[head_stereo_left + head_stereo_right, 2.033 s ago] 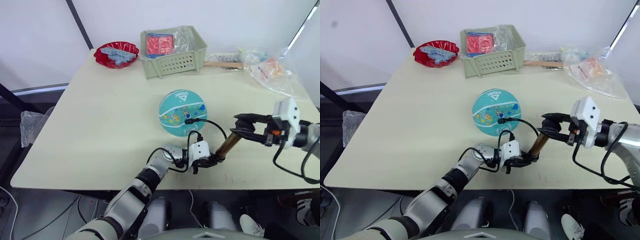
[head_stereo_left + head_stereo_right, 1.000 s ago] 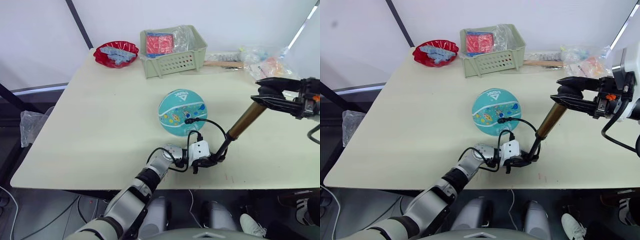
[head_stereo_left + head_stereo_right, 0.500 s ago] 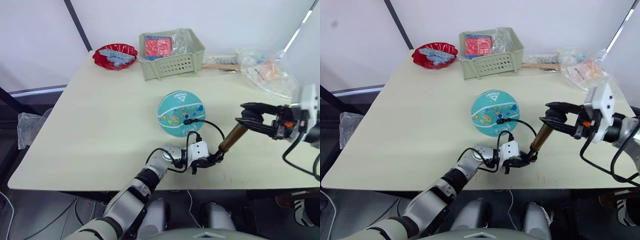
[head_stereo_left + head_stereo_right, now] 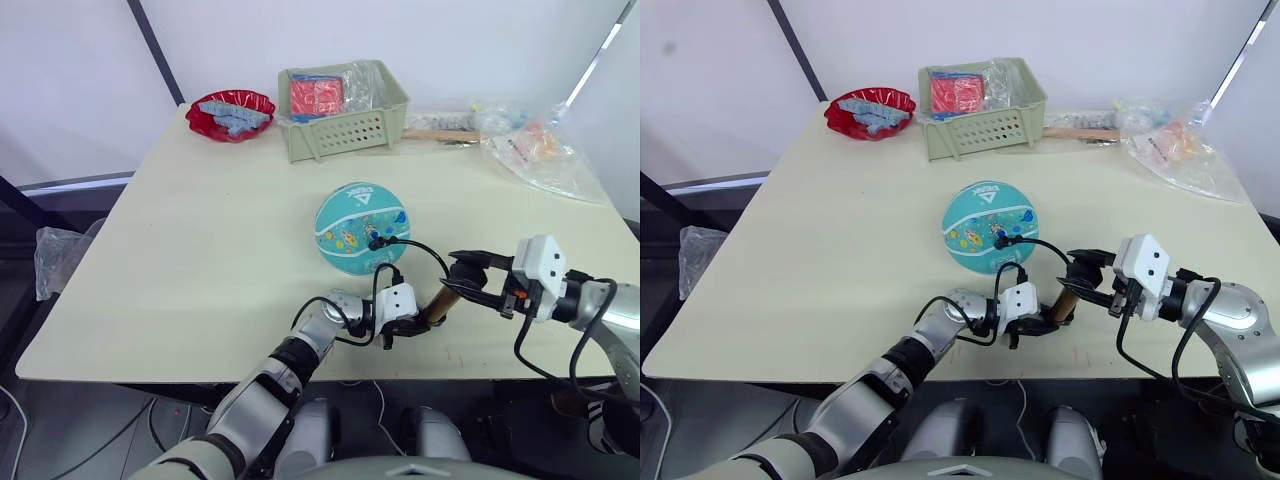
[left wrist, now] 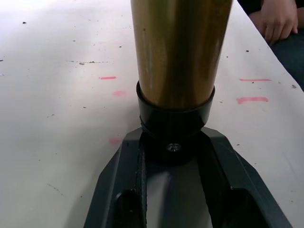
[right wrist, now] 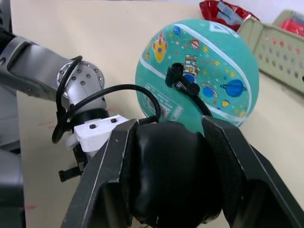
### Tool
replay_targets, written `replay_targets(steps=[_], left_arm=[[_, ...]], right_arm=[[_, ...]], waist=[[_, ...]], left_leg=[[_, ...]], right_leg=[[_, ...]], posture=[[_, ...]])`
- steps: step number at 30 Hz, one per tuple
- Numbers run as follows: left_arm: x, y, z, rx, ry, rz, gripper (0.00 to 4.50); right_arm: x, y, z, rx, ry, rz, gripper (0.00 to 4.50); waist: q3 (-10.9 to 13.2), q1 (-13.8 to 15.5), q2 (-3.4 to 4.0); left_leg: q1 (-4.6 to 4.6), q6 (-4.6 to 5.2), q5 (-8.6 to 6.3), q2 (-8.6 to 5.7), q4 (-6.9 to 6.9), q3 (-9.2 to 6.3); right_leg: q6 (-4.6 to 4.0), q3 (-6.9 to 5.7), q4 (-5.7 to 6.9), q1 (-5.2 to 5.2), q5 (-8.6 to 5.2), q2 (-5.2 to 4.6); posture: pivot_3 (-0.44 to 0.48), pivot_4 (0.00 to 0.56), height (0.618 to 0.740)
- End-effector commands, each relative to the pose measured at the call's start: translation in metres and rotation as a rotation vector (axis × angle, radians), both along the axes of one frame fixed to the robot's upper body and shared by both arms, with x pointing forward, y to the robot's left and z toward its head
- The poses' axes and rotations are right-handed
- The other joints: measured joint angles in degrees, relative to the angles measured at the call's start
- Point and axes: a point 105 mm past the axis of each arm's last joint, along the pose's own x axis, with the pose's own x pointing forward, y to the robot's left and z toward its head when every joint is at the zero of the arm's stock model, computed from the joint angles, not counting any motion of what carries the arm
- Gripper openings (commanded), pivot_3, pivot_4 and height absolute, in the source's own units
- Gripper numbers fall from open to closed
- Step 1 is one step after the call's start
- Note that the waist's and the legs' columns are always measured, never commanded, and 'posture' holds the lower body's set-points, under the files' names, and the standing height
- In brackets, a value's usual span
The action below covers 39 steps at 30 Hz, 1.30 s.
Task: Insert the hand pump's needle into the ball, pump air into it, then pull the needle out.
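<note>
My left gripper clamps the pump's black foot; my right gripper grips its handle, low centre of frame. The barrel looks stiff and slick, so I judge the ends safest. The needle sits in the light ball. Basket and bags lie well clear, upper frame.

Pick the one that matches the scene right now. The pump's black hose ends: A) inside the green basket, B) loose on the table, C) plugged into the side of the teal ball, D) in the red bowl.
C: the hose's black fitting sits against the teal ball, while the left gripper clamps the hand pump at its foot and the right gripper holds its handle.
</note>
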Motion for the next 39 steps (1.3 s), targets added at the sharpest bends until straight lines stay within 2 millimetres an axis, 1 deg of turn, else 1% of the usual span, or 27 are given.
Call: replay_targets(steps=[1, 3, 10, 11, 15, 21, 25, 29, 33, 35, 37, 39], left_arm=[[-0.017, 0.034, -0.053, 0.19, 0.152, 0.062, 1.08], [-0.017, 0.033, -0.053, 0.19, 0.151, 0.062, 1.08], [-0.019, 0.031, -0.054, 0.187, 0.153, 0.057, 1.08], [-0.019, 0.031, -0.054, 0.187, 0.153, 0.056, 1.08], [-0.02, 0.031, -0.054, 0.188, 0.154, 0.052, 1.08], [-0.019, 0.031, -0.054, 0.192, 0.15, 0.046, 1.08], [-0.019, 0.031, -0.054, 0.195, 0.149, 0.041, 1.08], [-0.018, 0.031, -0.054, 0.196, 0.149, 0.04, 1.08], [-0.018, 0.03, -0.054, 0.196, 0.149, 0.04, 1.08], [-0.018, 0.03, -0.053, 0.196, 0.148, 0.04, 1.08], [-0.018, 0.03, -0.053, 0.196, 0.148, 0.041, 1.08], [-0.018, 0.029, -0.053, 0.195, 0.148, 0.042, 1.08]], right_arm=[[-0.004, 0.004, -0.014, -0.01, 0.057, 0.027, 1.6], [-0.002, 0.002, -0.007, -0.005, 0.036, 0.025, 1.6], [-0.001, -0.008, 0.027, 0.0, -0.023, 0.026, 1.6], [-0.001, -0.01, 0.034, 0.0, -0.034, 0.028, 1.6], [-0.002, -0.014, 0.077, 0.021, -0.129, 0.042, 1.6], [-0.005, -0.02, 0.114, 0.017, -0.2, 0.037, 1.6], [-0.006, -0.026, 0.137, 0.017, -0.237, 0.028, 1.6], [-0.009, -0.028, 0.15, 0.022, -0.233, 0.024, 1.6], [-0.011, -0.03, 0.168, 0.022, -0.269, 0.019, 1.6], [-0.012, -0.029, 0.174, 0.025, -0.276, 0.02, 1.6], [-0.012, -0.028, 0.172, 0.025, -0.264, 0.024, 1.6], [-0.01, -0.027, 0.163, 0.018, -0.231, 0.024, 1.6]], waist=[[0.1, 0.0, 0.1], [0.1, 0.0, 0.12], [0.4, 0.2, 0.4], [0.4, 0.2, 0.42], [0.8, 0.2, 0.72], [1.0, 0.2, 0.7], [1.1, 0.2, 0.77], [1.2, 0.2, 0.75], [1.2, 0.2, 0.77], [1.2, 0.2, 0.78], [1.3, 0.2, 0.73], [1.3, 0.2, 0.71]], left_leg=[[0.16, 0.0, 0.0, 0.01, -0.01, 0.01], [0.37, -0.02, -0.01, 0.05, -0.06, 0.02], [0.37, -0.02, -0.01, 0.02, -0.07, 0.02], [0.32, -0.02, -0.01, -0.04, -0.07, 0.02], [0.24, 0.0, -0.01, -0.17, -0.06, 0.04], [0.22, 0.01, -0.01, -0.2, -0.06, -0.03], [0.22, 0.01, -0.01, -0.2, -0.05, -0.03], [0.2, 0.01, -0.01, -0.2, -0.05, -0.03], [0.18, 0.01, -0.01, -0.2, -0.04, -0.03], [0.18, 0.01, -0.01, -0.21, -0.04, -0.02], [0.18, 0.01, -0.01, -0.21, -0.04, -0.01], [0.17, 0.01, -0.01, -0.21, -0.04, -0.02]], right_leg=[[0.12, 0.01, 0.0, 0.14, -0.07, 0.0], [0.23, 0.01, -0.02, 0.34, -0.15, -0.01], [0.18, 0.09, -0.05, 0.36, -0.13, -0.03], [0.0, 0.08, -0.07, 0.35, -0.01, -0.08], [0.0, 0.13, -0.1, 0.3, 0.0, -0.19], [0.01, 0.19, -0.1, 0.3, -0.01, -0.13], [0.19, 0.19, -0.09, 0.3, -0.11, -0.14], [0.02, 0.19, -0.1, 0.3, -0.01, -0.14], [0.01, 0.19, -0.11, 0.29, 0.0, -0.15], [0.04, 0.2, -0.1, 0.28, -0.01, -0.17], [0.08, 0.21, -0.1, 0.28, -0.04, -0.18], [0.05, 0.2, -0.11, 0.28, -0.02, -0.19]], posture=[[0.0, 0.15, 0.738], [0.0, 0.15, 0.738], [0.0, 0.15, 0.738], [0.0, 0.15, 0.738], [0.0, 0.15, 0.738], [0.0, 0.15, 0.738], [0.0, 0.15, 0.738], [0.0, 0.15, 0.738], [0.0, 0.15, 0.738], [0.0, 0.15, 0.738], [0.0, 0.15, 0.738], [0.0, 0.15, 0.738]])
